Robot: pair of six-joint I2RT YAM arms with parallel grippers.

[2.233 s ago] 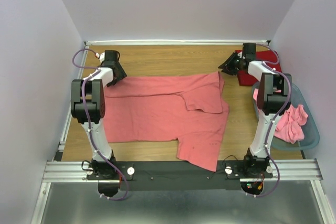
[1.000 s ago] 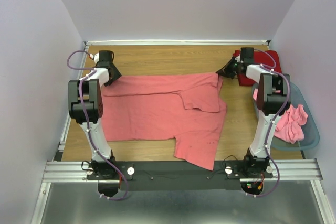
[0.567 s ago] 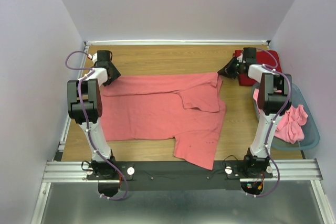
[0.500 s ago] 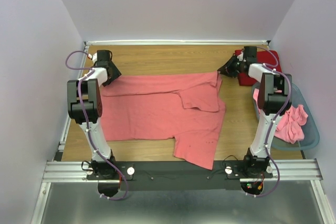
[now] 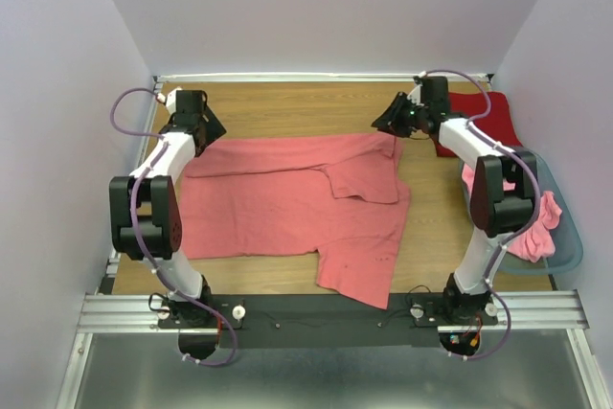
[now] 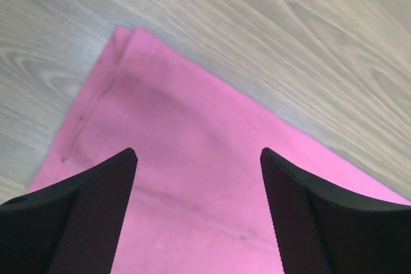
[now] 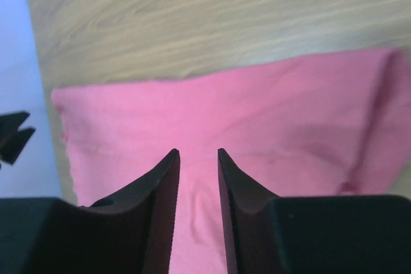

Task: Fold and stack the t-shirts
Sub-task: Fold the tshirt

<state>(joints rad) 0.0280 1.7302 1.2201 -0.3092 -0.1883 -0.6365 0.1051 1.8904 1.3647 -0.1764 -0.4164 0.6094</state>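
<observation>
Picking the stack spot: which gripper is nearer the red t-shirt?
Right. The right gripper is just left of the red t-shirt; the left gripper is across the table, over the pink t-shirt's far left corner.

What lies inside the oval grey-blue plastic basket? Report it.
Crumpled salmon-pink cloth, apparently t-shirts, lies in the oval grey-blue plastic basket. The right arm covers the basket's left part; the pile hides its floor.

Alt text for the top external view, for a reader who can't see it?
A salmon-pink t-shirt lies spread on a wooden table, the left gripper and right gripper above its far corners. A deep red t-shirt lies far right; a grey-blue basket holds pink cloth.
</observation>
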